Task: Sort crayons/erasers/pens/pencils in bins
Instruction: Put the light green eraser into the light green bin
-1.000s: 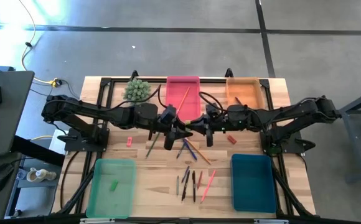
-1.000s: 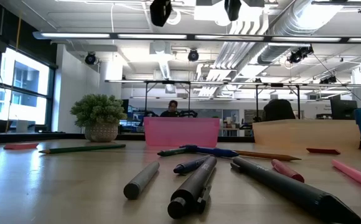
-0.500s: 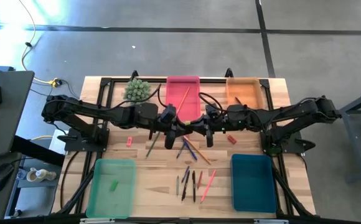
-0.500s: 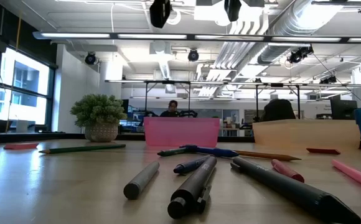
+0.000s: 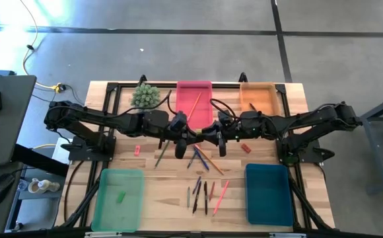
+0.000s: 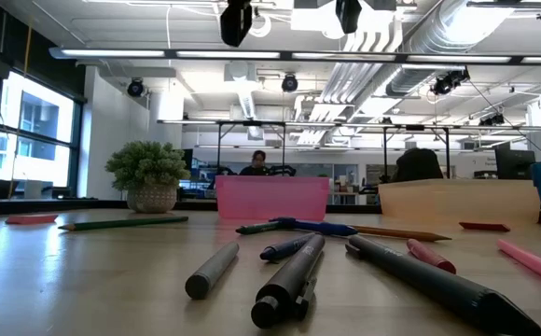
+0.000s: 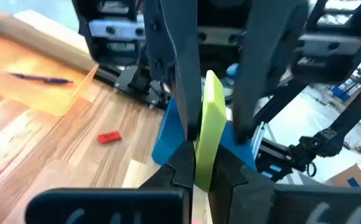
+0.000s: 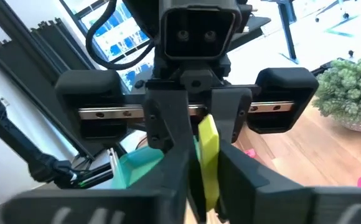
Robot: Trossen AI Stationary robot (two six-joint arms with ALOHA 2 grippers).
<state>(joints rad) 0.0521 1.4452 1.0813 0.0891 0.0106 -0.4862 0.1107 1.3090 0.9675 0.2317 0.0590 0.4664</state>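
1. Both of my grippers meet nose to nose above the table's middle in the high view: my left gripper [image 5: 190, 137] and my right gripper [image 5: 201, 136] nearly touch, in front of the pink bin [image 5: 195, 99]. That bin holds one orange pencil [image 5: 195, 102], the light green bin [image 5: 118, 199] one small green eraser [image 5: 121, 196], and the teal bin [image 5: 268, 194] looks bare. The orange bin [image 5: 257, 98] holds something I cannot make out here.
2. At table height, pens [image 6: 289, 277] and pencils lie loose in the foreground, with a red eraser [image 6: 484, 226] farther back. Most of the sorting is left, I judge.
3. My left wrist view shows my left gripper's fingers [image 7: 182, 168] clamped on a yellow-green eraser [image 7: 209, 121], held upright in the air.
4. My right wrist view shows the same eraser [image 8: 208, 149] between my right gripper's fingers [image 8: 178, 177]; whether they grip it or have let go, I cannot tell.
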